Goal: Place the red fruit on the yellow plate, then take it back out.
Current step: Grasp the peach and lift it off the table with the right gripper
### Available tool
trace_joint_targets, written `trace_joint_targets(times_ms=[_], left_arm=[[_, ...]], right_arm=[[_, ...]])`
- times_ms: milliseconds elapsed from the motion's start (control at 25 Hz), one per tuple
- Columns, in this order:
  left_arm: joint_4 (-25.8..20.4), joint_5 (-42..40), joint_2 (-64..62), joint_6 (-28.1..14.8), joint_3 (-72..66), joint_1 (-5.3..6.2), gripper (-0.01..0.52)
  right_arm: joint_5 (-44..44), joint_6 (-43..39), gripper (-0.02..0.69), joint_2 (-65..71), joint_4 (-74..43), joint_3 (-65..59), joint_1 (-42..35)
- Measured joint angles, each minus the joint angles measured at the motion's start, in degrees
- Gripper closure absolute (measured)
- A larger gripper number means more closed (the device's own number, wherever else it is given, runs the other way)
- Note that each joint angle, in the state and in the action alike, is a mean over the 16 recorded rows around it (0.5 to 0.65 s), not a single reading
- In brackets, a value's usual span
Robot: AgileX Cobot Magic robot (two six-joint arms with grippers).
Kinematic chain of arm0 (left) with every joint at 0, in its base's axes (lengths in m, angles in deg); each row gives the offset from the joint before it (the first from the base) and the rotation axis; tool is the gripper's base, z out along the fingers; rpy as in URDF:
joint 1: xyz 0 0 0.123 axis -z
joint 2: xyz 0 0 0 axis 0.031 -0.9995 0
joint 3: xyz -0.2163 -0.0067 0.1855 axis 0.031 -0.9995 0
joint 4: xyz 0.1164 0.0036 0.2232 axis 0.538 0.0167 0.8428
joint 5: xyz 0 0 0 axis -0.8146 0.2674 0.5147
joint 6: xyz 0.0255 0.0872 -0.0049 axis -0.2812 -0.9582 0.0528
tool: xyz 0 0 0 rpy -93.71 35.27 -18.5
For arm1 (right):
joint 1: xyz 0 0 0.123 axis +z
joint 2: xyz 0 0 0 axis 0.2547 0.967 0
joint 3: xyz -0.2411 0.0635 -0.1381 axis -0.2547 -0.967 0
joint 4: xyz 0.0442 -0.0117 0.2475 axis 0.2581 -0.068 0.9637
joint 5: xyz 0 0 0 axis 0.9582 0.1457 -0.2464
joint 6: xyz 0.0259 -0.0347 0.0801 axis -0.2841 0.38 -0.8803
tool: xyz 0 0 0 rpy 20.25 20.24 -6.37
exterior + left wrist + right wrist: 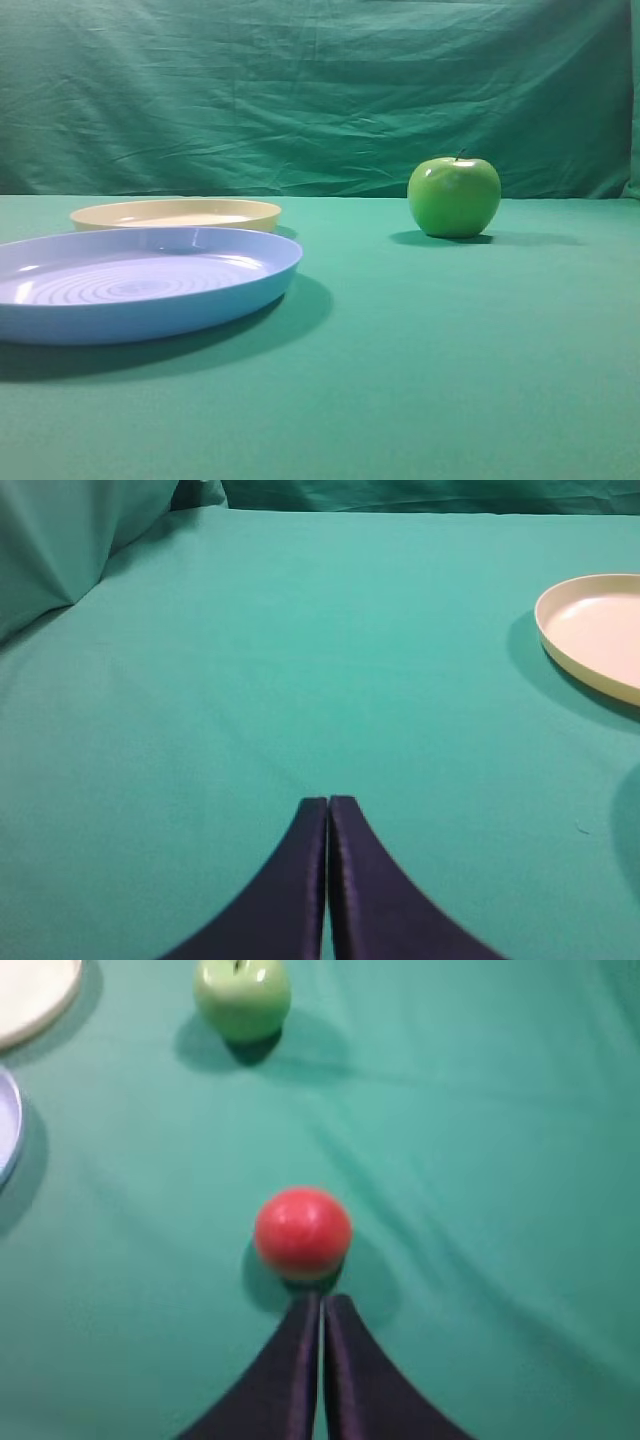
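The red fruit [302,1232] rests on the green cloth just ahead of my right gripper [322,1300], which is shut with nothing between its dark fingers. In the high view the fruit does not show. The yellow plate [176,213] lies at the back left of the high view, behind the blue plate; its rim also shows in the left wrist view [592,632] and at the top left corner of the right wrist view [30,995]. It holds nothing. My left gripper [328,802] is shut and empty over bare cloth, well to the left of the yellow plate.
A light blue plate [140,285] with concentric rings lies front left; its edge shows in the right wrist view [6,1125]. A shiny green apple [454,196] stands at the back right, beyond the red fruit [242,998]. A green backdrop hangs behind the table.
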Motion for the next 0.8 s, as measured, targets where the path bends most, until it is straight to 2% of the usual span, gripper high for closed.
trace_joint_targets(times_ms=[240, 520, 680, 800], left_arm=[[0.0, 0.0, 0.0, 0.0, 0.0, 0.00, 0.514], [0.0, 0.0, 0.0, 0.0, 0.0, 0.00, 0.514], [0.0, 0.0, 0.0, 0.0, 0.0, 0.00, 0.514], [0.0, 0.0, 0.0, 0.0, 0.0, 0.00, 0.514]], right_arm=[[8.9, -1.1, 0.665, 7.9, 0.6, 3.2, 1.5], [10.0, -2.6, 0.651, 15.9, -1.4, 3.4, 6.2], [8.0, -3.1, 0.585, 20.1, -3.0, 3.4, 9.1], [5.6, -3.5, 0.492, 22.9, -4.2, 3.4, 10.7]])
